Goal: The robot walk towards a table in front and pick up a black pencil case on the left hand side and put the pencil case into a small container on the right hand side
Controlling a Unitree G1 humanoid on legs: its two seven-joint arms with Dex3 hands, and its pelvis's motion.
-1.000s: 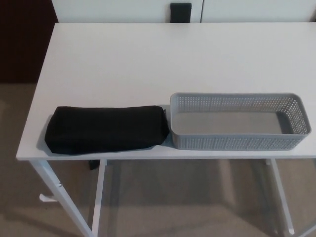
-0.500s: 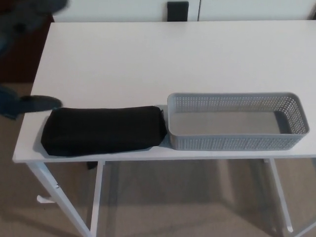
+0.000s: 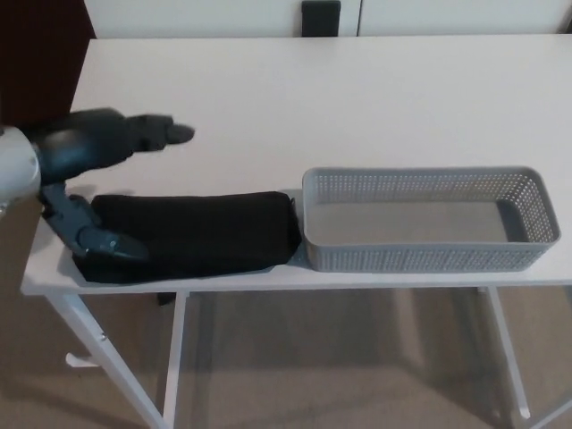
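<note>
Pencil case [image 3: 201,232] on table [image 3: 357,98]; left hand [image 3: 89,179] spread above it.

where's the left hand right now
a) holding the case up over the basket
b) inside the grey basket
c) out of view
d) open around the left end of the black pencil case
d: the left hand has its fingers spread, upper fingers above and thumb in front of the black pencil case, which lies flat on the table beside the empty grey basket.
</note>
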